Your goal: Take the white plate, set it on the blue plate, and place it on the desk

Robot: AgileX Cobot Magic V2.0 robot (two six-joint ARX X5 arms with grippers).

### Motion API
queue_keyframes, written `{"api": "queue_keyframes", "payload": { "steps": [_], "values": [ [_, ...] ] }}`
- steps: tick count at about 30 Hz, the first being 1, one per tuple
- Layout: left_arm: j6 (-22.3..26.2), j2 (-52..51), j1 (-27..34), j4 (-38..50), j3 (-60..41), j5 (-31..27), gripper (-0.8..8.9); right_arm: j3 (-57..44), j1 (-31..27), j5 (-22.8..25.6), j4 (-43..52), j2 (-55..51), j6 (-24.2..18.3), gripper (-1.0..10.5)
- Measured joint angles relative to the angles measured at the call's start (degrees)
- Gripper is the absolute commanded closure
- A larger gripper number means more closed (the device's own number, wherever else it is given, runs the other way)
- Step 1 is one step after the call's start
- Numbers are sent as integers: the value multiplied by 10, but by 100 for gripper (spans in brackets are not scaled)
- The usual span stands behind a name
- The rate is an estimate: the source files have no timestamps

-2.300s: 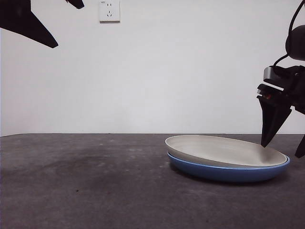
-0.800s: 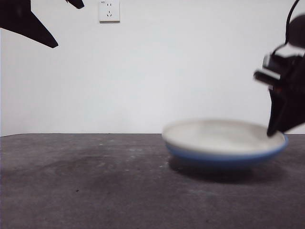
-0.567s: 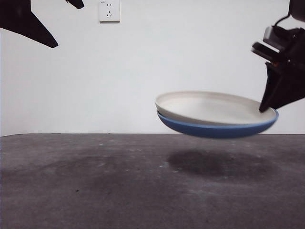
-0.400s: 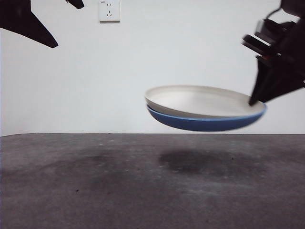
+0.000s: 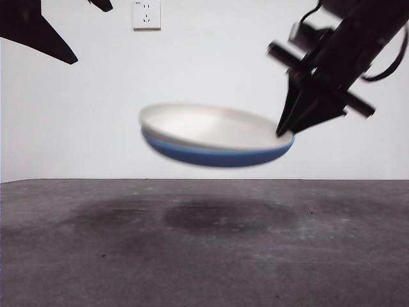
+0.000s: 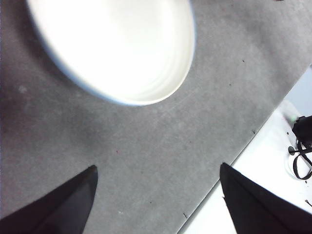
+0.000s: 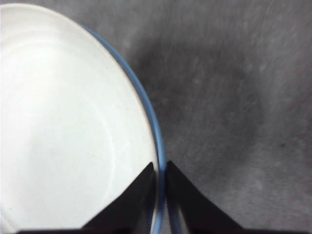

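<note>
My right gripper (image 7: 160,168) is pinched tight on the stacked rims of the two plates, one jaw lying inside on the white plate (image 7: 63,122), the other outside against the blue plate (image 7: 155,131), with only the thin rim edges between them. In the front view that gripper (image 5: 284,133) comes down from the upper right and bites the stack at its edge nearest the arm, so the white plate (image 5: 201,126) sits nested in the blue plate (image 5: 211,155) and both hang in the air, clear of the desk (image 5: 204,256). The stack tilts a little, its far edge higher than the gripped edge, and it is blurred. Beneath the blue plate there is open air down to the desk, where a soft shadow (image 5: 223,214) lies straight under the stack. The desk surface around that shadow is bare dark grey on every side of the plates. My left gripper (image 6: 156,195) hangs high with its jaws spread wide and nothing between them; from its wrist camera the white plate (image 6: 117,48) shows below and ahead, well apart from its jaws, and the desk's straight edge (image 6: 243,151) runs off to one side of the plate, with a pale floor beyond it.
</note>
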Motion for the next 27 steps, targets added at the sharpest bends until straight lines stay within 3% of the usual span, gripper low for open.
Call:
{"api": "queue_keyframes", "payload": {
  "steps": [14,23,25,27],
  "values": [
    [0,0,0,0,0,0,412,32,34,26,38,148,32,936],
    [0,0,0,0,0,0,412,32,35,33,29,160,35,934],
    [0,0,0,0,0,0,412,32,35,35,21,161,36,902],
    [0,0,0,0,0,0,412,32,35,35,19,161,36,799]
  ]
}}
